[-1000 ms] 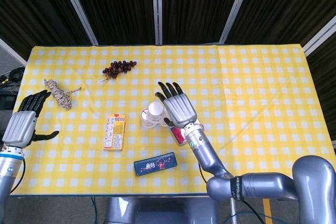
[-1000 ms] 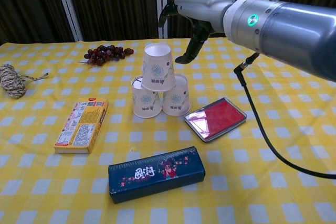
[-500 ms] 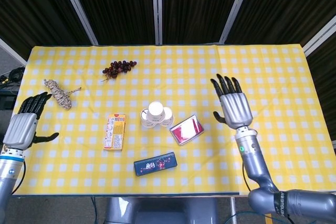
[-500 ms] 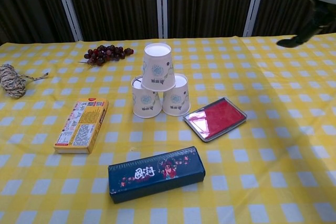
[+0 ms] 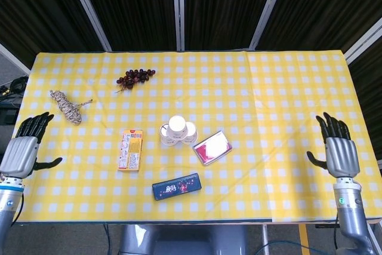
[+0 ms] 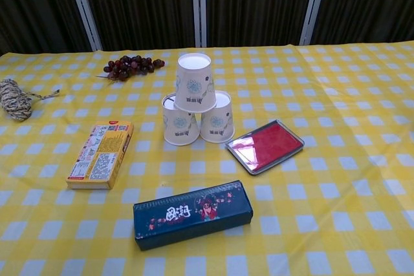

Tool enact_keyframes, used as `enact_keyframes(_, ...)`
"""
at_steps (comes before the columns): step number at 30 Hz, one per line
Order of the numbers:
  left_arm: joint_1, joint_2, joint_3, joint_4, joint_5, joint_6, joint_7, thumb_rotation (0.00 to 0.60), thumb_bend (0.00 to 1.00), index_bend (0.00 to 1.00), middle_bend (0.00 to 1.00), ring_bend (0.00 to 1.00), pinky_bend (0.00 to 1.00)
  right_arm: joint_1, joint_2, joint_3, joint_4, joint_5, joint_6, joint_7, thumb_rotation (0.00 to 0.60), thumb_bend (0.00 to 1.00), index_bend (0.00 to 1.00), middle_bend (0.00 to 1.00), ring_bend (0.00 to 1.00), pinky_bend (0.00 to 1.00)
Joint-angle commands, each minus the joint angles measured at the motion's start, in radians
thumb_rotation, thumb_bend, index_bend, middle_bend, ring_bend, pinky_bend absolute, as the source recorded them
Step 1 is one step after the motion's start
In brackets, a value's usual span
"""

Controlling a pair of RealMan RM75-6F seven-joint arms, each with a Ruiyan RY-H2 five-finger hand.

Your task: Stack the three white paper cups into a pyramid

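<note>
Yellow-and-white checked cloth covers the whole surface [image 6: 362, 127], dark curtain panels behind.

Right hand [image 5: 341, 154]: at the right edge of the surface in the head view, fingers spread, holding nothing. Outside the chest view.

Left hand [image 5: 22, 150]: at the left edge of the surface, fingers apart, holding nothing. Also outside the chest view.

Dark blue box [image 6: 193, 214]: long, printed lid, lying near the front edge, in front of the cups.

Orange-yellow carton [image 6: 101, 154]: flat, left of the cups, well apart from them.

Red tin [image 6: 266, 146]: shallow, metal-rimmed, tilted corner-on, just right of the cups, not touching.

Three white paper cups [image 6: 194, 108]: mid-surface, all upside down, printed with a small blue motif. Two stand side by side touching; the third rests across their bases, forming a pyramid. Neither hand near them.

Rope coil [image 6: 14, 99]: pale twine, at the far left.

Grape bunch [image 6: 130, 66]: dark red, behind and left of the cups, near the back.
</note>
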Motion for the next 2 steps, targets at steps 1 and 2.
enact_keyframes(1,0.023,-0.01,0.008,0.02,0.004,0.029,0.002,0.6,0.13,0.0,0.0,0.0,0.0,-0.065,0.011,-0.022,0.058,-0.05,0.015,0.084,0.6,0.15,0.0,0.0,0.0,0.0)
enact_keyframes(2,0.028,-0.012,0.009,0.023,0.005,0.035,0.002,0.6,0.13,0.0,0.0,0.0,0.0,-0.073,0.011,-0.021,0.067,-0.061,0.015,0.1,0.6,0.15,0.0,0.0,0.0,0.0)
